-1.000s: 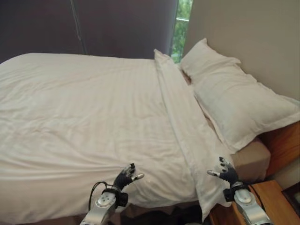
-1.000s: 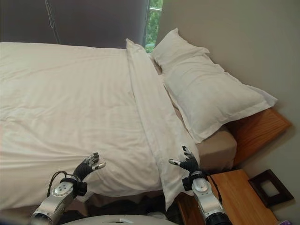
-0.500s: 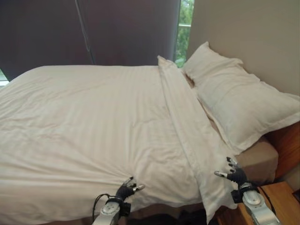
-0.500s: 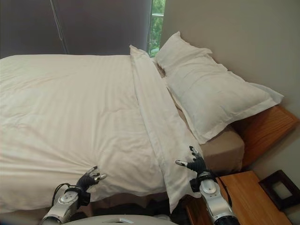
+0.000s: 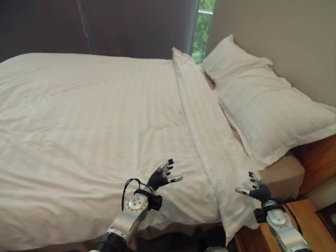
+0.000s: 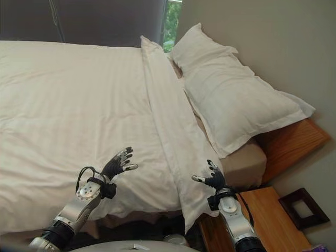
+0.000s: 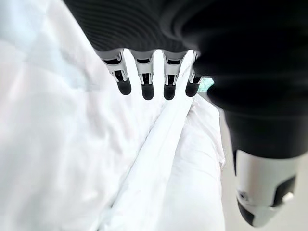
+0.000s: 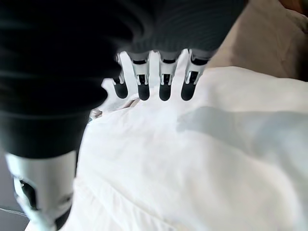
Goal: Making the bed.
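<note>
Bed [image 5: 283,181] runs from near edge to far window, headboard end on the right. White duvet [image 5: 89,121] covers most of the mattress, fairly smooth with soft creases, its near edge hanging over the bed's near side. Along the duvet's right edge a folded-back band [image 5: 202,126] runs from far to near, its near end draping down off the bed's corner.

Two white pillows [image 5: 268,110] lie right of the band, end to end along the wooden headboard [image 5: 320,157]. A strip of tan sheet shows between the band and the pillows at the near right corner.

Left hand [image 5: 161,177] hovers over the near part of the duvet, just left of the band, palm forward. Fingers [image 7: 147,82] straight and spread apart, thumb out to the side, holding nothing; duvet and band show past the fingertips in the left wrist view.

Right hand [image 5: 255,190] is at the near right corner, just beside the hanging end of the band. Fingers apart and straight, nothing gripped; white cloth lies close under them in the right wrist view.

Wooden nightstand [image 6: 268,215] stands near right, below the headboard, with a dark picture frame [image 6: 300,209] on it. Dark curtain [image 5: 105,26] at the far side, a sliver of window [image 5: 202,29] right of it.
</note>
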